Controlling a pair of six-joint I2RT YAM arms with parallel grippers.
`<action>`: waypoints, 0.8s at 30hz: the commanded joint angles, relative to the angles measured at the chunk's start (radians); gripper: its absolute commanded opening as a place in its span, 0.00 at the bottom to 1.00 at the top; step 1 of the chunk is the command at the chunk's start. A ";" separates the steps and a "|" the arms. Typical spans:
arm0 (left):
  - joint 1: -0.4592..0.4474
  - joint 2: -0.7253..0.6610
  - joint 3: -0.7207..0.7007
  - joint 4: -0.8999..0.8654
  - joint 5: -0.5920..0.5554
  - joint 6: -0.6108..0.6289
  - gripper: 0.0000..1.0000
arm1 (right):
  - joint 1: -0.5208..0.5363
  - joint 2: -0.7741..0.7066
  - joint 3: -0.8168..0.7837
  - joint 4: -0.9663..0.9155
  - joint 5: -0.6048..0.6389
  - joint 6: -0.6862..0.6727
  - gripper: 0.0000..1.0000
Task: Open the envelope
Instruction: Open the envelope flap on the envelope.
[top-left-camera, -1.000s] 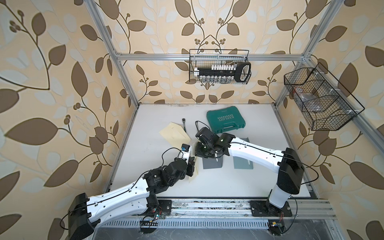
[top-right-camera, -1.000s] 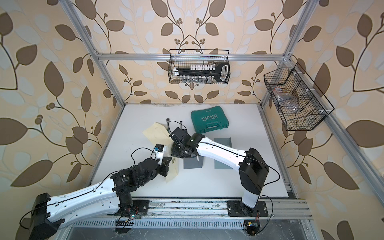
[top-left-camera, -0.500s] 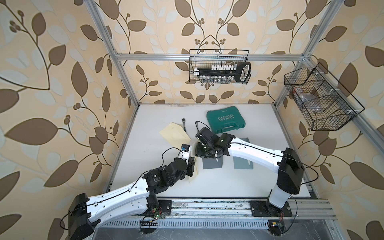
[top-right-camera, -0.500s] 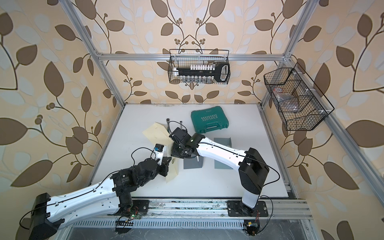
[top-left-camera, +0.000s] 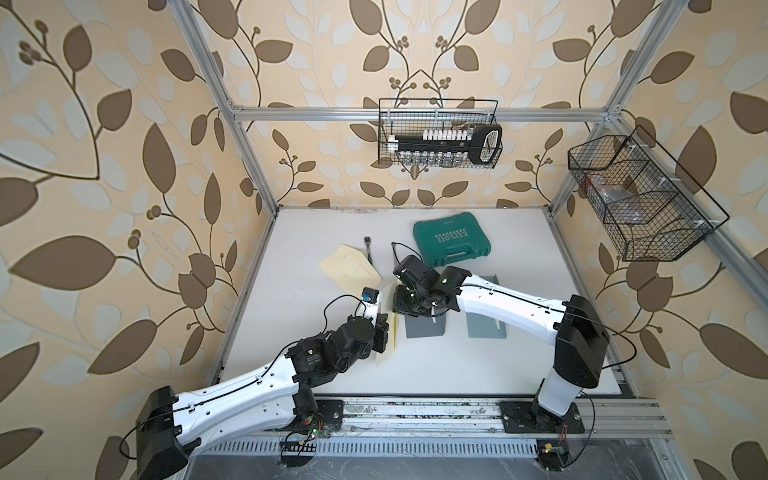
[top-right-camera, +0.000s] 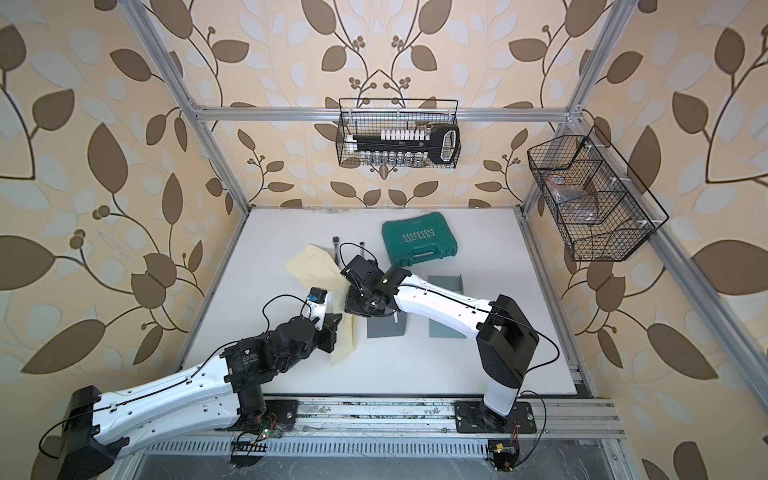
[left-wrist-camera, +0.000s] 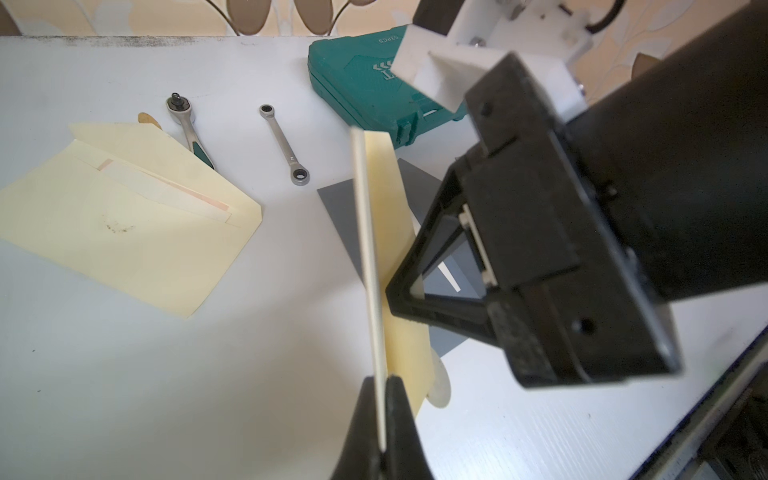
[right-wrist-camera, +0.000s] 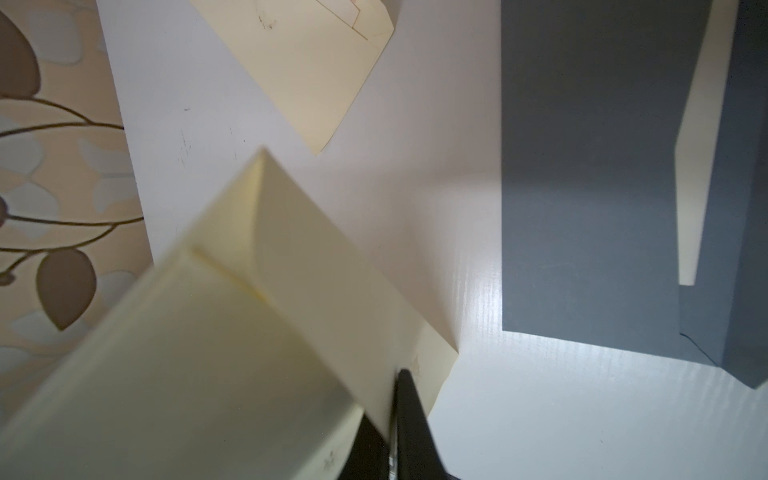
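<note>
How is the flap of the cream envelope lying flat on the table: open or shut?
Open. The envelope has its flap turned back, and sheets show at its mouth.

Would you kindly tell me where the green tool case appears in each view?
Top view: green tool case at the table's far side.
Top view: green tool case, same far side.
Left wrist: beyond the held envelope's far end.
Right wrist: not in it.
Shared landmark: the flat cream envelope, in all four.
</note>
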 joint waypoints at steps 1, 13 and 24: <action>-0.004 -0.003 0.035 -0.007 -0.010 0.001 0.00 | -0.003 -0.008 -0.021 -0.019 0.010 0.004 0.07; -0.003 -0.043 0.164 -0.144 -0.100 -0.100 0.00 | -0.025 -0.200 -0.127 0.012 0.203 -0.105 0.25; -0.001 0.083 0.576 -0.426 -0.113 -0.236 0.00 | -0.031 -0.807 -0.669 0.610 0.254 -0.418 0.82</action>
